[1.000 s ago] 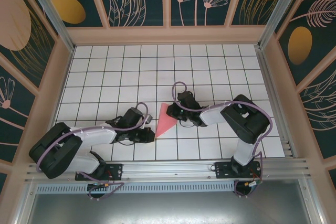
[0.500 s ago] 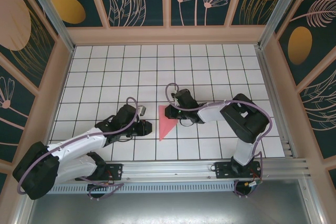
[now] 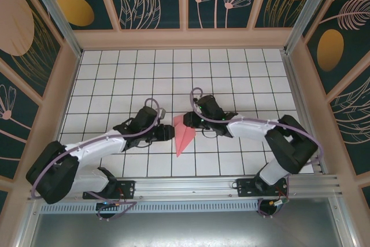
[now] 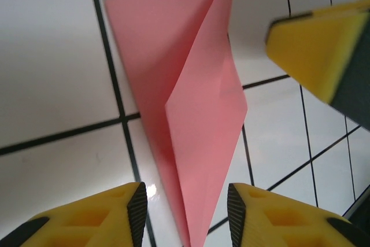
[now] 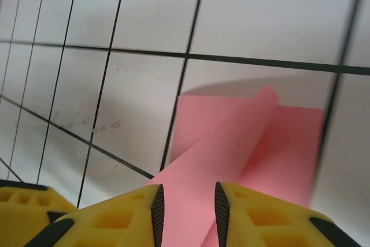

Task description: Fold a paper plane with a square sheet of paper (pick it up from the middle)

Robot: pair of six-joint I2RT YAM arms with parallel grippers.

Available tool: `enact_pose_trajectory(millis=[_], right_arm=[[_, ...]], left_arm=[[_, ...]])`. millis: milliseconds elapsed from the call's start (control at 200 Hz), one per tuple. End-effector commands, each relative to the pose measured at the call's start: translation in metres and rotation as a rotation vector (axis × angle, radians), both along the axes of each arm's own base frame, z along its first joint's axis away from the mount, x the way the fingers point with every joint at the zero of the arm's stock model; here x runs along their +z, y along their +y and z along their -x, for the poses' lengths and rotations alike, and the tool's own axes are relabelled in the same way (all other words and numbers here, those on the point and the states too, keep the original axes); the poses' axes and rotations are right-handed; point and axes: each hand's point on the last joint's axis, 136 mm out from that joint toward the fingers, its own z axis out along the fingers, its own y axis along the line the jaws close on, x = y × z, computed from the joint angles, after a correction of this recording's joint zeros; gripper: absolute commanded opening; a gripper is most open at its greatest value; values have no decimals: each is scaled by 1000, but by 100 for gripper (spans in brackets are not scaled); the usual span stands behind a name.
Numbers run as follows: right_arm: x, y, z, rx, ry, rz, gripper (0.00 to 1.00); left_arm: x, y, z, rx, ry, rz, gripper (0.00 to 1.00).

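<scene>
The pink sheet of paper, folded into a slim paper plane [image 3: 184, 134], lies on the white grid table with its sharp tip towards the near edge. My left gripper [image 3: 169, 133] is at its left side. In the left wrist view the plane [image 4: 191, 114] has its tip between the open left gripper [image 4: 188, 212], touching neither pad. My right gripper [image 3: 188, 121] is at the plane's wide far end. In the right wrist view a raised flap of the plane [image 5: 231, 143] runs between the open right gripper [image 5: 188, 212]. A yellow right fingertip [image 4: 324, 50] shows in the left wrist view.
The white tiled table [image 3: 231, 73] stretches back to a tan wall rim [image 3: 185, 39]. Side walls stand left [image 3: 55, 96] and right [image 3: 315, 96]. An aluminium rail [image 3: 185, 184] runs along the near edge by the arm bases.
Both grippers have opened. The left gripper backed off, then came in against the plane's left side. The right gripper rose a little. The plane looks narrower, with one flap raised.
</scene>
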Motion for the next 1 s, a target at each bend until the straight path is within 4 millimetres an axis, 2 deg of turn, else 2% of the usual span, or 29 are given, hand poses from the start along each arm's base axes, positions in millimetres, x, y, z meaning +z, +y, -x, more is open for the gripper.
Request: enact_pose_trajectory(millis=[0,100,185,265,395,570,996], right_arm=[[-16,-31,5,-208,110,-47,35],[-14,-35,14,-245,149,-113,38],[-22,-39,19,-270,200,-99,39],[-28,-35,23,-259,232,-107,40],[-30,-26,24,-246,243,-115,40],[-38,-23,24,-255,273,-106,40],[-41,-18,26,-234,289,-122,40]], left_arm=[[6,-13,-11,-46,-27,20,44],[-6,-11,-16,-37,-16,-33,45],[-12,-11,-21,-41,-16,-62,45],[-17,-13,-25,-47,-14,-82,45],[-23,-19,-28,-69,-5,-88,45],[-30,-19,-32,-72,4,-116,44],[-44,-21,-29,-89,37,-128,42]])
